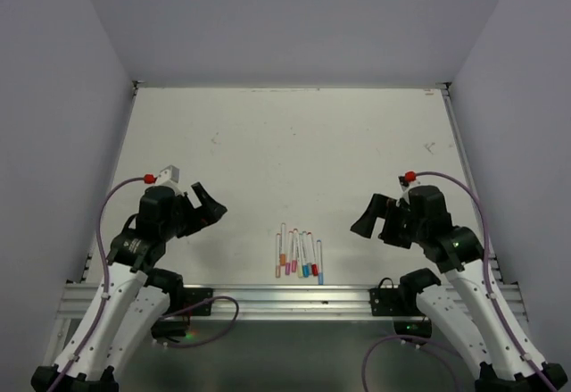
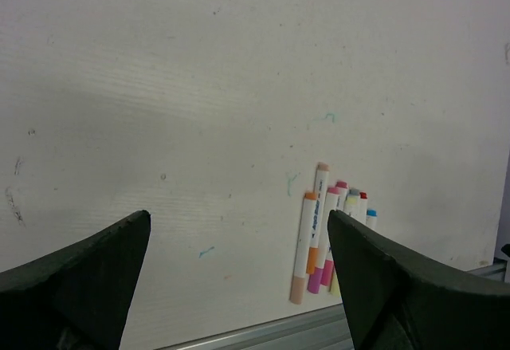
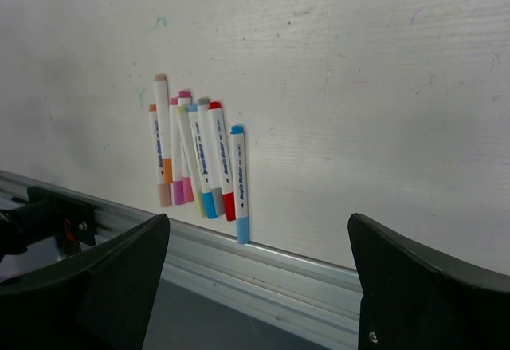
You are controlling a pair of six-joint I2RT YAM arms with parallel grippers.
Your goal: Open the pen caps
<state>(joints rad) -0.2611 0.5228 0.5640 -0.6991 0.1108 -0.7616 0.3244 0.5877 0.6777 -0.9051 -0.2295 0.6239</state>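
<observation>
Several white-barrelled pens (image 1: 299,254) lie side by side near the table's front edge, between the two arms. Their pen caps are on, at the near ends: light blue (image 3: 241,229), red (image 3: 229,205), pink (image 3: 188,189) and orange (image 2: 311,260) among them. My left gripper (image 1: 210,206) hovers left of the pens, open and empty; in its wrist view the pens (image 2: 323,230) lie just inside its right finger. My right gripper (image 1: 368,216) hovers to their right, open and empty, with the pens (image 3: 199,155) left of its jaws.
The white table (image 1: 285,142) has pale walls on three sides. An aluminium rail (image 1: 285,298) runs along the near edge just in front of the pens. Purple cables (image 1: 111,231) loop beside both arms.
</observation>
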